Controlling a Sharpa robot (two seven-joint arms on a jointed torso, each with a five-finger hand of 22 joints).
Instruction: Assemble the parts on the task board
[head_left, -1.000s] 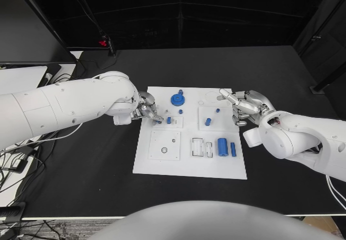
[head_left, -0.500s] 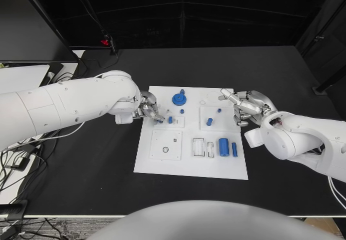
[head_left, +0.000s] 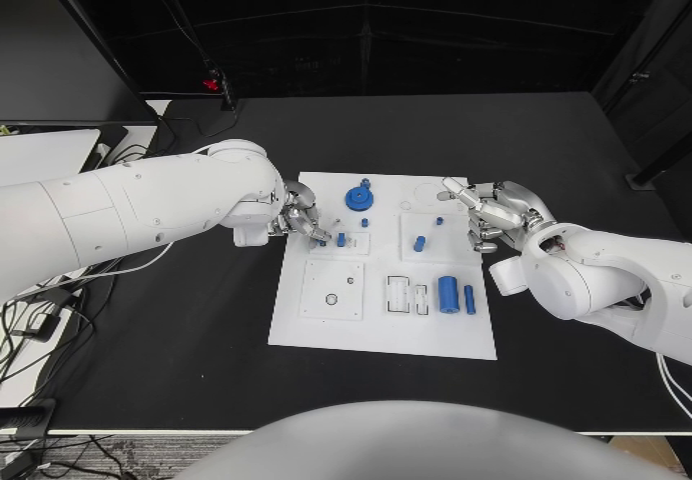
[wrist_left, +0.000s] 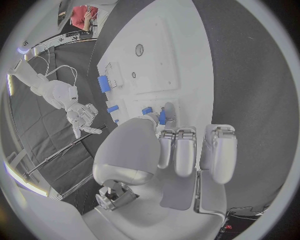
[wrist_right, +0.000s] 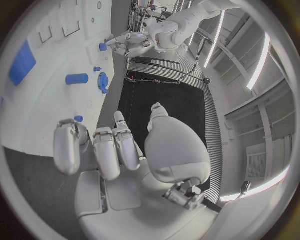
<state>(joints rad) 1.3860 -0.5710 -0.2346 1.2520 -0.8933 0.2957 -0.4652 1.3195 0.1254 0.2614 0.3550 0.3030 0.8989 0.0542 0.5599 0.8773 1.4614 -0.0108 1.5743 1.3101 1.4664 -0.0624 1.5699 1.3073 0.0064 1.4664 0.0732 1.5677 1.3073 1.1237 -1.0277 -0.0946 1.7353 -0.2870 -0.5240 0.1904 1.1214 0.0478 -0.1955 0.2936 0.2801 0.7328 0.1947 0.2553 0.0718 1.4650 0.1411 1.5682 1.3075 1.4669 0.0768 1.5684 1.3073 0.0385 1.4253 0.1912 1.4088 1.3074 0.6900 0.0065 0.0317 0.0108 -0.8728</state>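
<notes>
- Task board (head_left: 382, 330): white plate, mid bench (head_left: 173, 350), between the two robot hands.
- Left robot hand (head_left: 296, 222): at the board's left edge, fingertips pinching a small blue part (head_left: 340, 240) over a square fixture; the left wrist view shows the blue piece (wrist_left: 162, 117) right at the fingertips.
- Right robot hand (head_left: 493, 215): at the board's right edge, fingers apart, holding nothing, clear of the parts.
- Blue gear (head_left: 358, 198): just beyond the left robot hand's fingertips, on the board.
- Short blue peg (head_left: 418, 243): just inboard of the right robot hand.
- Large blue cylinder (head_left: 447, 292) and thin blue pin (head_left: 469, 299): side by side, on the near side of the right robot hand.
</notes>
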